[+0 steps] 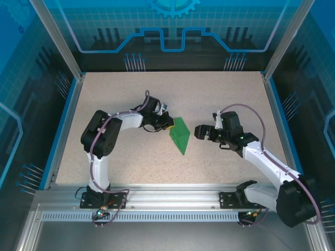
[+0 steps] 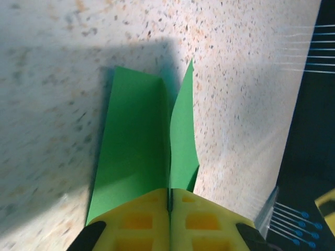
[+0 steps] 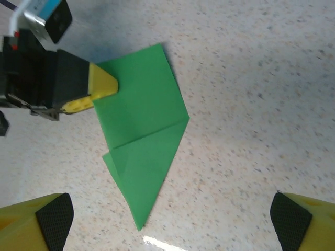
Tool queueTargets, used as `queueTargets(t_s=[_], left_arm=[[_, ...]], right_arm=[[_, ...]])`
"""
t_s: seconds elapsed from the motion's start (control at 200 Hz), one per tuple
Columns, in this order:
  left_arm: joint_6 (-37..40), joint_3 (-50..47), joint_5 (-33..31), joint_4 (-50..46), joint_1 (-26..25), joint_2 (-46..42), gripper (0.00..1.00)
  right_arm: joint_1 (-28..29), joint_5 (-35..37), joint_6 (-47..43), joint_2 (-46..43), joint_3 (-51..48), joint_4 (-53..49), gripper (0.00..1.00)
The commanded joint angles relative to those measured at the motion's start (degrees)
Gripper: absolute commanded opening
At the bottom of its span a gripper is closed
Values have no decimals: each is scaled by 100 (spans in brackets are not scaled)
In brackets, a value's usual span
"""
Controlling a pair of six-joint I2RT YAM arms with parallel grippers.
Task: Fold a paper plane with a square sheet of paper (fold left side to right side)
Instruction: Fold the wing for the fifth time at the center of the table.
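Note:
The green sheet of paper (image 1: 180, 134) lies mid-table, folded into a long pointed shape with its tip toward the near edge. My left gripper (image 1: 168, 125) is at its left edge, shut on it. In the left wrist view a raised fold of the paper (image 2: 180, 130) runs into the slit between the closed yellow fingers (image 2: 141, 219) of that gripper (image 2: 169, 196). In the right wrist view the paper (image 3: 144, 141) shows a diagonal crease, with the left gripper's yellow fingertip (image 3: 104, 86) at its edge. My right gripper (image 1: 199, 132) hovers just right of the paper, open and holding nothing (image 3: 170, 222).
The speckled tabletop (image 1: 120, 151) is bounded by blue side rails (image 1: 62, 130) and an aluminium frame bar (image 1: 172, 194) at the near edge. Transparent blue enclosure walls (image 1: 172, 31) stand behind and to both sides.

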Motion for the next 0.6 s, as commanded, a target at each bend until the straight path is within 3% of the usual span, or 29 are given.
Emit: queueTargets(t_s=[0.0,0.09,0.19,0.595], left_arm=[[816,-259,795,268,123,-475,2],[1143,-386,1195,225,178,-602,2],[1399,-560,1341,266,185,-769,2],[1495,-755,1797,546,183,-707,1]], right_arm=[[-250,-1114,-332,428,292,634,100],[-355,-1726,-191,883,158,1487,99],[-380,-2321,-321,1636,334,1885,88],[-365,-3437,-377,3194,412,3221,75]])
